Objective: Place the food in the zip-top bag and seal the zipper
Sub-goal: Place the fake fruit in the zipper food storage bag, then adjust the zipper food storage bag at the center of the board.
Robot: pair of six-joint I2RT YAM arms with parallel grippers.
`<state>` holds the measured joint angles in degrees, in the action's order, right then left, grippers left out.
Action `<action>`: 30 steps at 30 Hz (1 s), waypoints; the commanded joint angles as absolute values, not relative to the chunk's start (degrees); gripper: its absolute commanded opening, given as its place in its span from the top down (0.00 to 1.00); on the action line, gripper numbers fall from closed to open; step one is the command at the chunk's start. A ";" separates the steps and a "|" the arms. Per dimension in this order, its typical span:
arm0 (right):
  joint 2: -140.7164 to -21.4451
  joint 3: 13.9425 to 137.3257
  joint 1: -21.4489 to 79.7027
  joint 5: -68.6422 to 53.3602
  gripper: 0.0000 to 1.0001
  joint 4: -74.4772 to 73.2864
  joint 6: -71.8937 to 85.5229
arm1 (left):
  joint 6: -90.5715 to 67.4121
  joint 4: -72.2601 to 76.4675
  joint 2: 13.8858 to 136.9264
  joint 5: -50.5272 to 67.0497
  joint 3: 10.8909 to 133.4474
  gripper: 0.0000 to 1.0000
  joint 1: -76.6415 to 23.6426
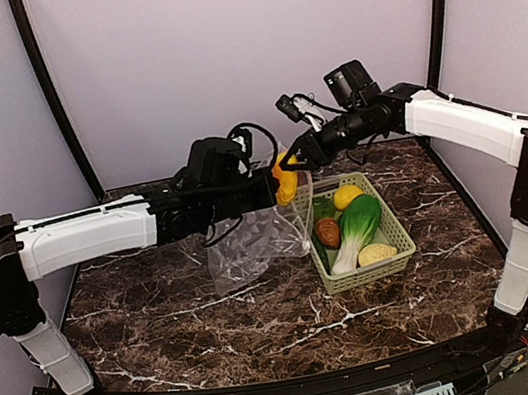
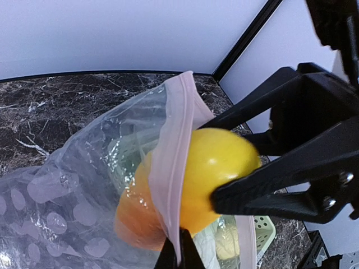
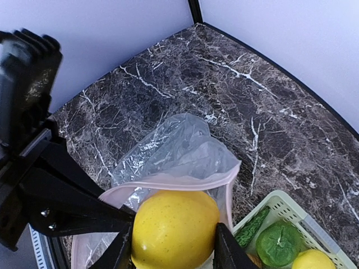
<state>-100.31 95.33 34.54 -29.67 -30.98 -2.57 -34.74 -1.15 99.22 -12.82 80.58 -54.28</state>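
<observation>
An orange-yellow piece sits, seemingly halfway in, at the clear bag's open pink zipper.

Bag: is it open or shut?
Open. The bag has its pink zipper spread in a loop; the left hand pinches one edge, the right hand holds a yellow piece at its mouth.

The clear, crinkled soft-plastic bag looks glossy, its pink strip matt. The smooth orange-yellow plastic fruit shines. The dark, white-veined marble-look table is polished; the light green lattice basket is matt plastic.
</observation>
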 commanded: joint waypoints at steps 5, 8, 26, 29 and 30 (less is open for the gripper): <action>-104.13 99.14 36.50 -36.59 0.79 -35.80 -1.20 | -33.70 5.01 92.93 -15.66 76.42 0.99 -54.59; -103.75 99.42 36.90 -34.16 0.55 -36.07 -1.21 | -33.64 5.05 93.28 -15.46 76.22 0.99 -54.64; -99.39 97.05 36.91 -14.54 0.37 -42.32 -0.80 | -34.73 4.60 96.11 -15.06 75.23 0.99 -54.58; -98.94 94.60 36.91 -19.35 0.37 -41.16 -0.02 | -34.88 4.80 96.59 -14.97 75.23 0.99 -54.59; -98.65 94.56 36.87 -19.88 0.38 -40.89 0.00 | -34.89 4.83 96.64 -15.06 75.23 0.99 -54.59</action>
<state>-98.04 96.53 36.49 -16.97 -39.16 -1.54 -34.61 4.23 96.01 -14.61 75.55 -54.28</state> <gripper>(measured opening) 0.627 0.010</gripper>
